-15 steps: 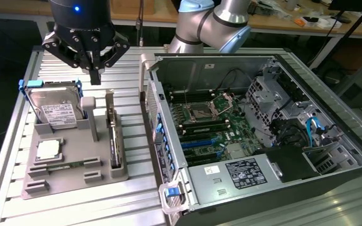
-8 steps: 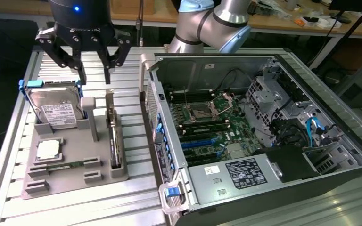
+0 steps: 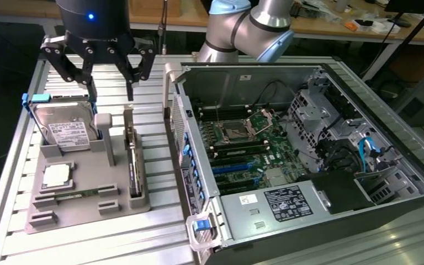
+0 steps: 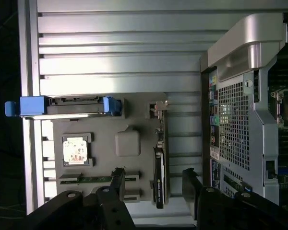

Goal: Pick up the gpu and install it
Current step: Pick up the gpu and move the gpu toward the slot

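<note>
The gpu [image 3: 132, 160] stands on its long edge in a slot along the exterior view's right side of the grey holder [image 3: 86, 212], dark with a silvery bracket at its far end. In the wrist view the gpu [image 4: 159, 167] shows edge-on as a thin dark strip. My gripper [image 3: 110, 83] hangs open above the far end of the holder, over the gap between the hard drive and the gpu, touching neither. From the wrist, my gripper [image 4: 153, 179] has one black finger on each side of the card's line, with nothing held.
A silver hard drive [image 3: 64, 131] in a blue frame [image 4: 62, 105] leans in the holder, with a processor chip [image 3: 56, 175] and a green memory stick [image 3: 75, 194] nearer. The open computer case [image 3: 359, 94] with its motherboard [image 3: 245, 143] lies on the exterior view's right, on a slatted aluminium table [image 3: 86, 243].
</note>
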`<state>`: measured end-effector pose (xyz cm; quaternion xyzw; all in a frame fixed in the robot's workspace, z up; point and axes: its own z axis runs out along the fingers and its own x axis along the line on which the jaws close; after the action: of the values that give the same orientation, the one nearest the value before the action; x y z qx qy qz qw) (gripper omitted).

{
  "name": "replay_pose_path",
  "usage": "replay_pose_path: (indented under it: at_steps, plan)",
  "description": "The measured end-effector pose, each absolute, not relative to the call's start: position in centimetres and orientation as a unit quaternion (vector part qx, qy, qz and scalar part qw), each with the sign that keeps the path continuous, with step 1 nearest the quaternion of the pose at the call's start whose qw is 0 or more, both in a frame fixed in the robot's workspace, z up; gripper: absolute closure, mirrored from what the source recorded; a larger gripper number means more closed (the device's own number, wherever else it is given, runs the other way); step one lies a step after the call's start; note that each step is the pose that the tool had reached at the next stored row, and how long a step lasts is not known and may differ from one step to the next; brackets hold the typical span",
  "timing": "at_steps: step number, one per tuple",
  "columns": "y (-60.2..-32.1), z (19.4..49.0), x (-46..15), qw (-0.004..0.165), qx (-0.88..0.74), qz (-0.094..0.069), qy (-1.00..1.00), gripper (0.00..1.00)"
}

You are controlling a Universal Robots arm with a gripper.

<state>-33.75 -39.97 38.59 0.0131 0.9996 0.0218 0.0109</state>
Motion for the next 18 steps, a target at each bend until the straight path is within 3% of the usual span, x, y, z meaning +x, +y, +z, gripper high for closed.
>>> replay_pose_path:
  at_steps: [18]
  plan:
    - [-42.8,36.6,-32.0,0.003,0.013,0.022,1.0,0.4]
